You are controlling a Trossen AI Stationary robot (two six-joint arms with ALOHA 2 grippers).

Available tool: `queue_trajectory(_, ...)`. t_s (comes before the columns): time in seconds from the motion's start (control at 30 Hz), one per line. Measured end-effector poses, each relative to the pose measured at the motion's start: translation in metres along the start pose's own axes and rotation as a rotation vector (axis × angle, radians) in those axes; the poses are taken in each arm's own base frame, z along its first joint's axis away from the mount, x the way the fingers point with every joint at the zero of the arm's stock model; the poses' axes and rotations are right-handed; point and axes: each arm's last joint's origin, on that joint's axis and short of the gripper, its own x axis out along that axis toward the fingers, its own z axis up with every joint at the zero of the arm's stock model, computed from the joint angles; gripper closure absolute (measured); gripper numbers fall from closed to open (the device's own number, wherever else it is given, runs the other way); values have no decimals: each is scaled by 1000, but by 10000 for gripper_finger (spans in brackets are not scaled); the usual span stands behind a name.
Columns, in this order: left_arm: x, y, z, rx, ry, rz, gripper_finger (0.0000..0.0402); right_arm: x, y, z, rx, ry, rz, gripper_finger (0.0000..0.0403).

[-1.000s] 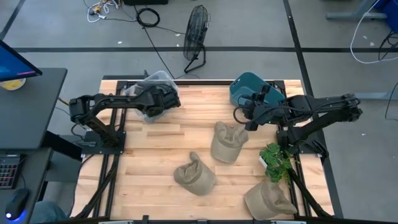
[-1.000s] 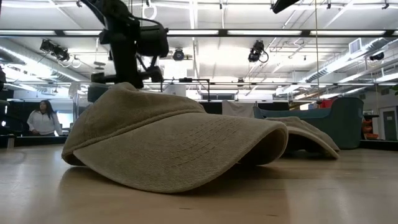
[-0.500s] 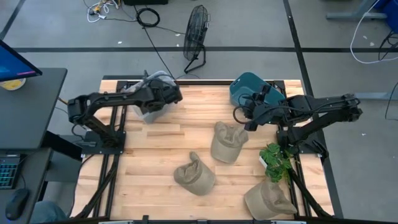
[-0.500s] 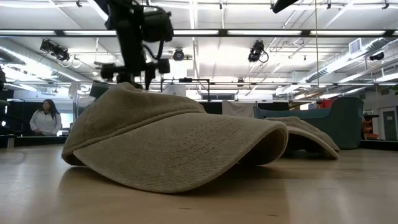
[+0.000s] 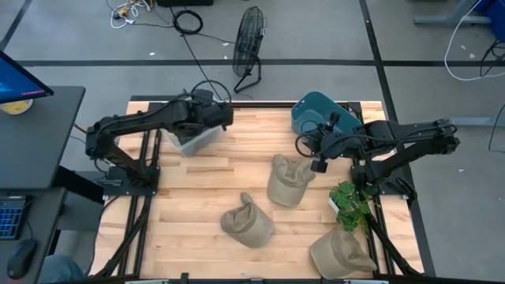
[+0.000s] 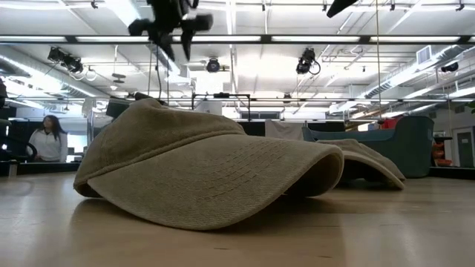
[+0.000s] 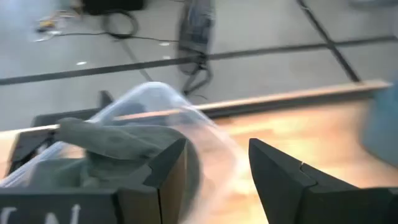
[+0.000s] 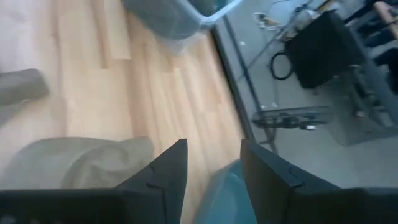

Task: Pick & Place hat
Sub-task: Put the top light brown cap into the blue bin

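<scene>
A grey-green hat (image 7: 106,140) lies inside the clear bin (image 5: 193,139) at the table's far left. My left gripper (image 5: 224,117) hangs open above the bin's right rim, touching nothing; it also shows at the top of the low view as my left gripper (image 6: 172,33). Three tan hats lie on the wood: one mid-table (image 5: 288,180), one nearer the front (image 5: 247,221), one at the front right (image 5: 341,254). My right gripper (image 5: 309,150) hovers open just beyond the mid-table hat (image 8: 74,165).
A teal bin (image 5: 316,112) stands at the far right, behind my right gripper. A small green plant (image 5: 349,202) sits at the right edge. In the low view the front hat (image 6: 200,170) fills the foreground. A person (image 6: 46,139) stands in the room behind.
My left gripper has opened over the clear bin and risen, drifting a little toward the table's right and far edge. The hat stays in the bin.
</scene>
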Motion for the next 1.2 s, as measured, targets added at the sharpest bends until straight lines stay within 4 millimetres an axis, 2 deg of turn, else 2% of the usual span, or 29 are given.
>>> queue_trajectory(0.13, -31, -11, 4, 76, 35, -152, 223, 0, 3, 0, 25, 7, 107, 250)
queue_trajectory(0.23, -52, -18, -1, 112, 60, -253, 223, 4, 10, 0, 64, 25, 214, 250)
queue_trajectory(0.33, -70, -23, -13, 157, 71, -319, 223, 17, 22, -2, 63, 53, 312, 248)
queue_trajectory(0.47, -85, -28, -32, 211, 84, -373, 223, 43, 43, -10, 44, 90, 400, 231)
queue_trajectory(0.6, -95, -30, -47, 190, 110, -396, 223, 77, 65, -21, 32, 145, 449, 193)
queue_trajectory(0.83, -106, -31, -55, 186, 117, -438, 223, 137, 89, -41, 44, 299, 440, 128)
queue_trajectory(1.03, -107, -32, -55, 174, 113, -450, 223, 183, 98, -59, 102, 486, 417, 126)
queue_trajectory(1.2, -107, -33, -55, 177, 110, -454, 223, 207, 100, -68, 166, 576, 437, 143)
